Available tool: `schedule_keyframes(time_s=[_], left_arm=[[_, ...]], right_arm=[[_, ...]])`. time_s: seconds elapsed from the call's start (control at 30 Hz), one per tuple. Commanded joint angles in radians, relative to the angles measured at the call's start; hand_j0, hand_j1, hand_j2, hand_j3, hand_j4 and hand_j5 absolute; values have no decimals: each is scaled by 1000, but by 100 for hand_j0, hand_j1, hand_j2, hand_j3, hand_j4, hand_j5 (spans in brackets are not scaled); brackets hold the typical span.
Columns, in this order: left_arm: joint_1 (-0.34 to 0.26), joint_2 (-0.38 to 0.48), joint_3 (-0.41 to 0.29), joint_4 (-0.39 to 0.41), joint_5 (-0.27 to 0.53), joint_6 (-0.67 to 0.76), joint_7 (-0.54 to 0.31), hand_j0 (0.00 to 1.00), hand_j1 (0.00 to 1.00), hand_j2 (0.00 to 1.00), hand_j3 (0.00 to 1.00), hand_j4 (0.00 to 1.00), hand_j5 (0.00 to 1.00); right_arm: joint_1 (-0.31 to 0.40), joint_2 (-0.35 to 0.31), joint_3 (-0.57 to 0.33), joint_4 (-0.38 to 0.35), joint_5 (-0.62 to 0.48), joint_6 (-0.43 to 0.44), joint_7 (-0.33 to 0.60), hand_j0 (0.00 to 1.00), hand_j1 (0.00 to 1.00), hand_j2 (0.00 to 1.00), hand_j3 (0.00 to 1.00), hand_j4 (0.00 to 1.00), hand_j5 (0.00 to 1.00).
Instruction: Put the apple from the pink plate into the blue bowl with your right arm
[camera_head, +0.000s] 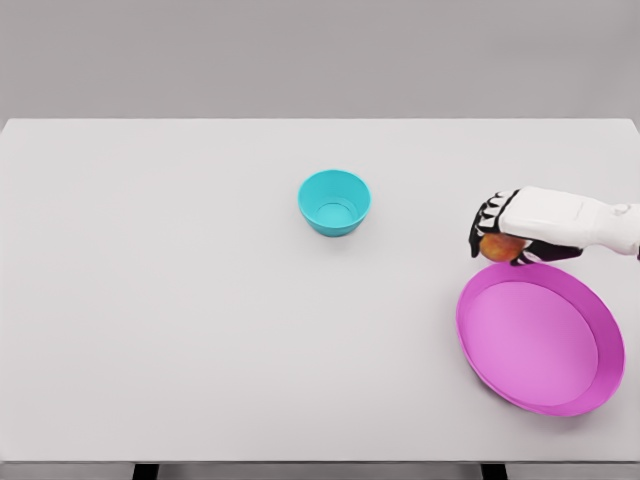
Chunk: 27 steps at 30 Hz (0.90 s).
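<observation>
A reddish-orange apple (500, 246) is held in my right hand (497, 238), whose dark fingers curl around it just above the far left rim of the pink plate (541, 340). The plate lies at the right front of the table with nothing on it. The blue bowl (334, 201) stands near the table's middle, well to the left of the hand, and holds nothing. My right arm comes in from the right edge. Only the upper part and edges of the apple are hidden by the fingers and palm.
The white table (180, 300) stretches wide to the left and front. Its far edge runs across the top, its front edge along the bottom.
</observation>
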Motion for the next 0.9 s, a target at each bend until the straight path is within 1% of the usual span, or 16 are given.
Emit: schedule_keyframes(time_s=[0.0, 0.03, 0.3, 0.5, 0.63, 0.77, 0.87], left_arm=[[0, 0, 0, 0, 0, 0, 0, 100, 100, 100, 100, 100, 100], [0, 0, 0, 0, 0, 0, 0, 100, 100, 100, 100, 100, 100], [0, 0, 0, 0, 0, 0, 0, 100, 100, 100, 100, 100, 100], [0, 0, 0, -1, 0, 0, 0, 100, 100, 100, 100, 100, 100], [0, 0, 0, 0, 0, 0, 0, 100, 100, 100, 100, 100, 100], [0, 0, 0, 0, 0, 0, 0, 100, 100, 100, 100, 100, 100], [0, 0, 0, 0, 0, 0, 0, 100, 100, 100, 100, 100, 100]], right_arm=[[0, 28, 0, 20, 4, 3, -1, 48, 48, 48, 48, 48, 48], [-3, 31, 0, 25, 4, 3, -1, 44, 44, 44, 44, 44, 44], [-38, 86, 2, 51, 4, 3, -1, 44, 44, 44, 44, 44, 44], [-78, 147, 5, 99, 9, 3, -1, 44, 44, 44, 44, 44, 44], [-127, 173, 54, 155, 11, 3, -1, 44, 44, 44, 44, 44, 44], [-163, 195, 88, 171, 11, 3, -1, 44, 44, 44, 44, 44, 44], [-169, 209, 89, 174, 12, 3, -1, 44, 44, 44, 44, 44, 44]])
